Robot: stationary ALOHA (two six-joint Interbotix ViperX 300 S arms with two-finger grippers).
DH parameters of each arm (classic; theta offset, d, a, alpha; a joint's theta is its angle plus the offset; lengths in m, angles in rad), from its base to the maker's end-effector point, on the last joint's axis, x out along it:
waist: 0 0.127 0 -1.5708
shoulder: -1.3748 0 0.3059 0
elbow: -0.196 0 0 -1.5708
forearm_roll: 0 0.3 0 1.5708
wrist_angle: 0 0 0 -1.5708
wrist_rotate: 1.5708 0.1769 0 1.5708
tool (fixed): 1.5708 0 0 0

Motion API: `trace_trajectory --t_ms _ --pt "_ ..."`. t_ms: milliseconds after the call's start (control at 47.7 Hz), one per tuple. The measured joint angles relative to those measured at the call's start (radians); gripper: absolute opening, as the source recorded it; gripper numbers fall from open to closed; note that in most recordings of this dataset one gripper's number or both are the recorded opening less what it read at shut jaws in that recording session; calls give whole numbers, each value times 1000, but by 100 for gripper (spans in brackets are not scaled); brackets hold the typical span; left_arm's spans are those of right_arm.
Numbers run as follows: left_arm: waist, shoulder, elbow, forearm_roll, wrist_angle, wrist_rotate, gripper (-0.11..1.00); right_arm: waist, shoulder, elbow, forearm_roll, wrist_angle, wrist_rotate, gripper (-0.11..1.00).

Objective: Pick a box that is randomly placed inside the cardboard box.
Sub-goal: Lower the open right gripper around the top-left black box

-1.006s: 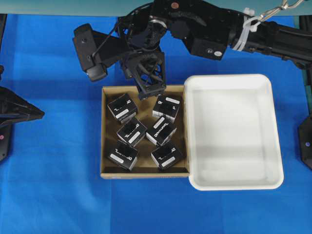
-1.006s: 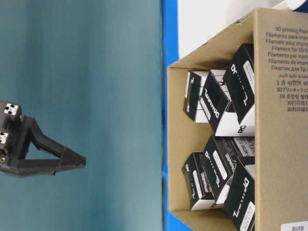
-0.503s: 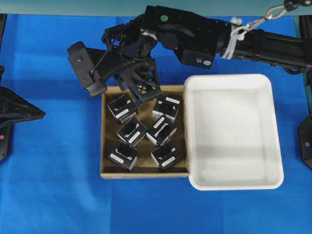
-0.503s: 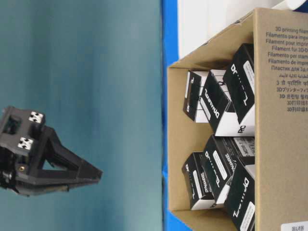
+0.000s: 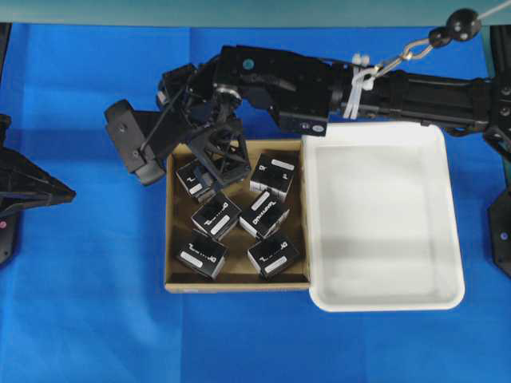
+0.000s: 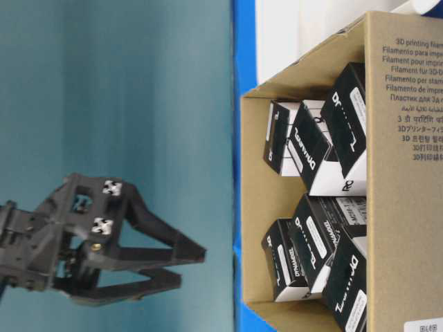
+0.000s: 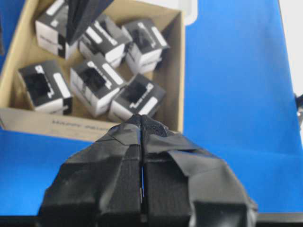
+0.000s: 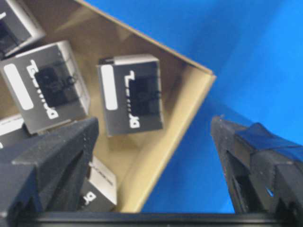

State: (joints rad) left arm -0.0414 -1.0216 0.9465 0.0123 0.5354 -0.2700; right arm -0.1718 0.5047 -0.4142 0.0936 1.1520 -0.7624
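Left of everything, we see the left gripper (image 7: 141, 124) with its taped black fingers pressed together, holding nothing, parked over the blue-covered desk (image 5: 80, 319) well to the left of the carton.

Moving rightward, we find the shallow brown corrugated cardboard box (image 5: 172, 239) with low walls sitting on the desk. Six small black cuboid cartons with white labels lie scattered inside it, at varying angles. The black box (image 5: 197, 177) in the far-left corner of the cardboard box sits directly below the right gripper (image 5: 214, 163), whose black fingers we see spread wide apart and empty. In the right wrist view that same box (image 8: 132, 100) lies between the two open fingers, close to the carton's corner, with a neighbouring black box (image 8: 49, 87) just beside it. We cannot tell whether the fingers touch anything.

Further right, a white rectangular plastic tray (image 5: 447, 239) stands against the cardboard box's right wall. The right arm reaches in across the tray's far edge.
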Motion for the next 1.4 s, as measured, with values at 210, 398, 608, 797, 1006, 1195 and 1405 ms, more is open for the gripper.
trace_trajectory --t_ms 210,398,608,797,1006,1195,1405 --pt "0 5 0 2 -2 0 -7 2 29 29 -18 -29 0 98" --pt "0 3 0 2 -20 -5 -7 12 34 34 -91 -86 0 98" --pt "-3 5 0 2 -23 -6 -7 18 29 97 -95 -170 14 98" --pt "-6 5 0 2 -23 -6 -7 21 31 138 -95 -189 15 98" --pt "-5 5 0 2 -23 -6 -7 28 40 149 -94 -199 15 98" --pt "-5 5 0 0 -23 -6 -7 28 46 149 -95 -204 14 98" --pt "-5 5 0 2 -23 -6 -7 28 58 149 -95 -204 9 98"
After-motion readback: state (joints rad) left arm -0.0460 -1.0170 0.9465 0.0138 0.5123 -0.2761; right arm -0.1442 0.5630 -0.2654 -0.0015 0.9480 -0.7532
